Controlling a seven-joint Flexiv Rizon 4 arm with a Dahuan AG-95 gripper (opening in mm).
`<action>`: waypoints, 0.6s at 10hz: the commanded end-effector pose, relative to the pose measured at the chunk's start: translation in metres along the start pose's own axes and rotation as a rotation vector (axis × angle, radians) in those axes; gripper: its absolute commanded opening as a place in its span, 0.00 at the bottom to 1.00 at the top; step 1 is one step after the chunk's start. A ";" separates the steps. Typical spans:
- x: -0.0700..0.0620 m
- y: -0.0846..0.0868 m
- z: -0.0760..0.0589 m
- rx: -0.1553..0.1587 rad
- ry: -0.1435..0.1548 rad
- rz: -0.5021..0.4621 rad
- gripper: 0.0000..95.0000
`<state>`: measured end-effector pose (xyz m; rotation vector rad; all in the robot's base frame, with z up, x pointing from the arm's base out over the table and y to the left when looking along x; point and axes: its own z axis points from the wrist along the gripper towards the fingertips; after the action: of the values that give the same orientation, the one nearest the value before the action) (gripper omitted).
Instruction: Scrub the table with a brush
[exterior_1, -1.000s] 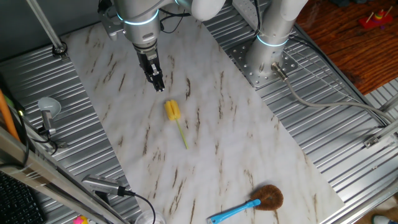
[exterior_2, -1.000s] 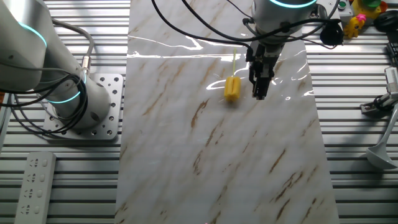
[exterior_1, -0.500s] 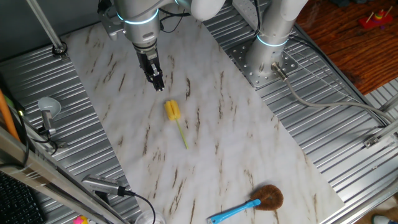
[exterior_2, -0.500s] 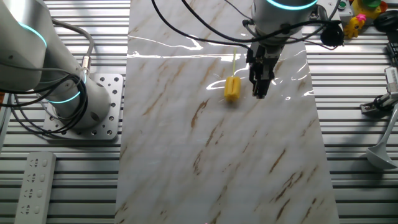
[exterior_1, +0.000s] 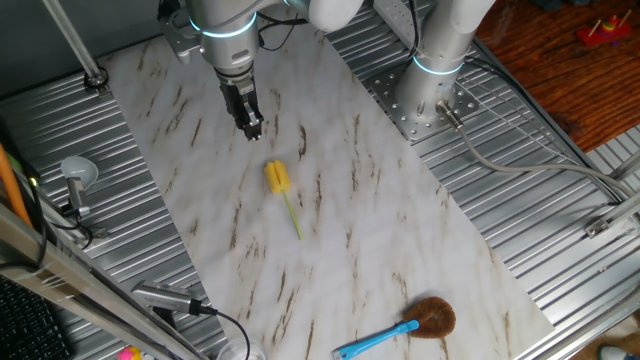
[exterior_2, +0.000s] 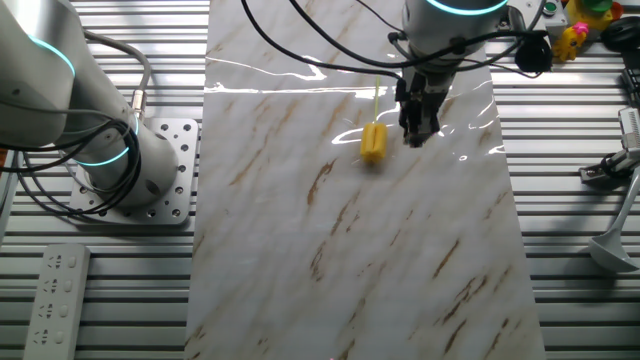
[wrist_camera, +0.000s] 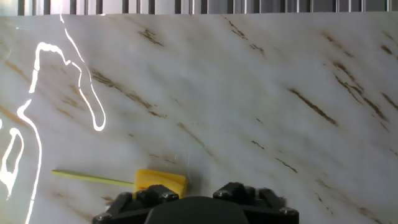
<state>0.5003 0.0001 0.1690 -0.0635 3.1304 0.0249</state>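
In one fixed view, the gripper (exterior_1: 250, 128) is seen hanging above the tabletop (exterior_1: 380, 220), with nothing between its fingers, which appear drawn close together. The brush (exterior_1: 281, 193) lies flat on the marble sheet, apart from the gripper and nearer the camera; its yellow head points toward the gripper and its thin handle runs away from it, toward the lower right. A blue-handled brush (exterior_1: 400, 328) lies well apart at the sheet's near end. In the other fixed view, the gripper (exterior_2: 417, 135) is seen just right of the brush (exterior_2: 374, 132), whose long axis runs up and down the picture, the head nearest the camera and the handle pointing away. In the hand view, both the gripper's fingers are shown, with a gap between them; the brush (wrist_camera: 138, 181) lies to its left, handle stretching leftward. A short sideways shift over the brush is judged to be needed before any descent.
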 end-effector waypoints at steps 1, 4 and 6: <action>0.001 0.000 -0.001 0.002 -0.001 -0.002 0.00; 0.002 0.000 -0.001 -0.007 0.000 -0.056 0.00; 0.002 0.000 0.000 -0.001 -0.002 -0.054 0.00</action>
<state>0.4988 0.0002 0.1698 -0.1510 3.1262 0.0320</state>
